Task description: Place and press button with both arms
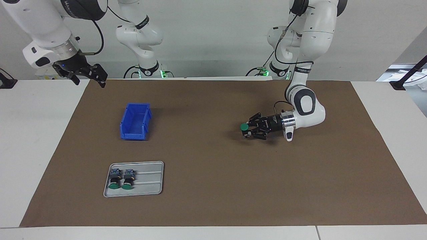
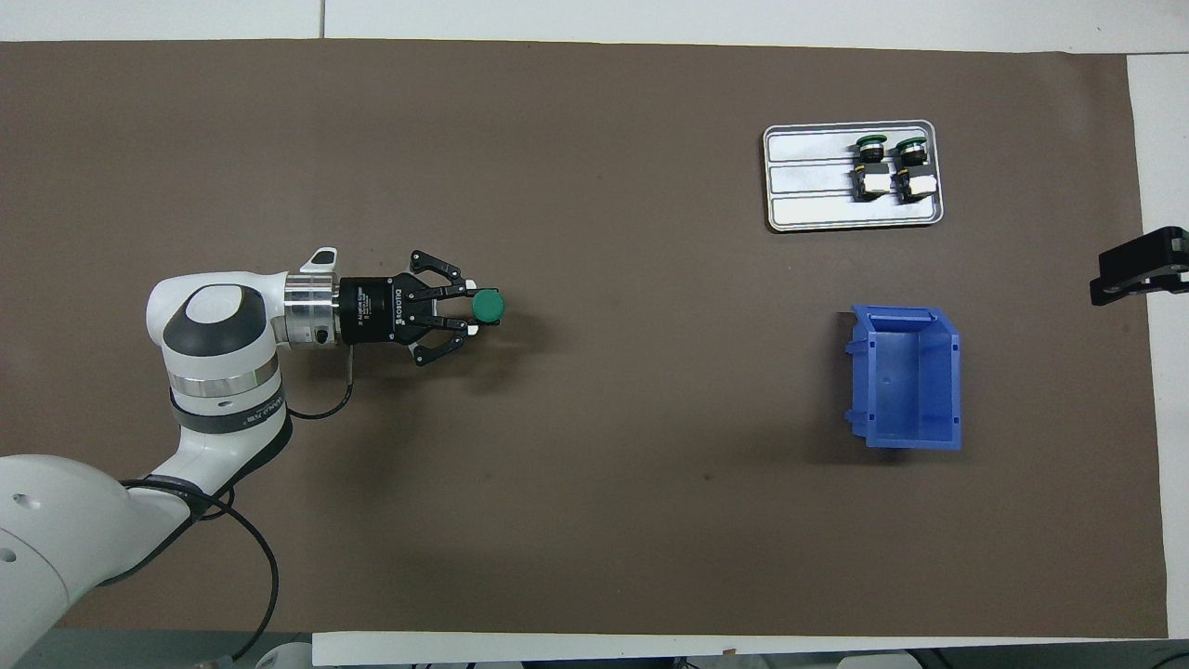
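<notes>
My left gripper (image 1: pixel 248 129) (image 2: pixel 472 312) lies level and low over the brown mat toward the left arm's end of the table. It is shut on a button (image 1: pixel 244 127) (image 2: pixel 488 306), which stands upright with its round green cap on top. The fingers hide most of its body, and I cannot tell whether it touches the mat. My right gripper (image 1: pixel 90 81) (image 2: pixel 1138 269) hangs open and empty, high over the mat's edge at the right arm's end, where that arm waits.
A blue bin (image 1: pixel 135 120) (image 2: pixel 906 376) stands empty toward the right arm's end. Farther from the robots, a grey tray (image 1: pixel 150 181) (image 2: pixel 808 177) holds two more green-capped buttons (image 1: pixel 115 180) (image 2: pixel 870 163) lying side by side. The bases of my two white arms (image 1: pixel 143 40) stand at the robots' end.
</notes>
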Controlling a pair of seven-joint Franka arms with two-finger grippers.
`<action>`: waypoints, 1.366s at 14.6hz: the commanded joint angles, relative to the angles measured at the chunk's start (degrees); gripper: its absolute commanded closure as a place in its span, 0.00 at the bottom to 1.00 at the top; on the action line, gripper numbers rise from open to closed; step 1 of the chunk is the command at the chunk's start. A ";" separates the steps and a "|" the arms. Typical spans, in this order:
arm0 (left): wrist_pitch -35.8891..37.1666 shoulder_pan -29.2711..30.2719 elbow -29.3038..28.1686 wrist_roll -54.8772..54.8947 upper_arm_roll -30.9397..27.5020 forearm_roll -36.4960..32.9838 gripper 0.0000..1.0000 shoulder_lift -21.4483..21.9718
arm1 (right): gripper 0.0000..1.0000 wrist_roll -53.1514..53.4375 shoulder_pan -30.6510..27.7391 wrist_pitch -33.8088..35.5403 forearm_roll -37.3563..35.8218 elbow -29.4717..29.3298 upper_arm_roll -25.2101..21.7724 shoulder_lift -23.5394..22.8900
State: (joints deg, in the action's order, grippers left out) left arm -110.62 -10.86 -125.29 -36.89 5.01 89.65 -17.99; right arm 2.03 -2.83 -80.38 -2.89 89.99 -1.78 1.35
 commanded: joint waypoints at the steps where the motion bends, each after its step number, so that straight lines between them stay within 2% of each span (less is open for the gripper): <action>1: -2.31 -2.85 -1.71 2.68 -0.26 3.42 0.96 0.50 | 0.01 -1.23 -0.34 -0.12 -0.10 0.98 0.20 0.76; 13: -2.40 -2.76 -3.29 7.09 -0.18 4.22 0.96 -0.56 | 0.01 -1.32 -0.34 -0.21 -0.10 0.98 0.11 0.76; 20: -4.77 -4.16 -3.65 8.15 -0.18 5.71 0.94 -0.65 | 0.01 -1.32 -0.34 -0.21 -0.10 0.98 0.20 0.76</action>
State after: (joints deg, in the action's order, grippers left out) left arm -113.90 -13.94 -127.94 -30.08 5.04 93.47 -19.06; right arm 2.03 -2.83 -80.38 -2.89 89.99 -1.78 1.35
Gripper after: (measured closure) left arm 0.670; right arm 0.009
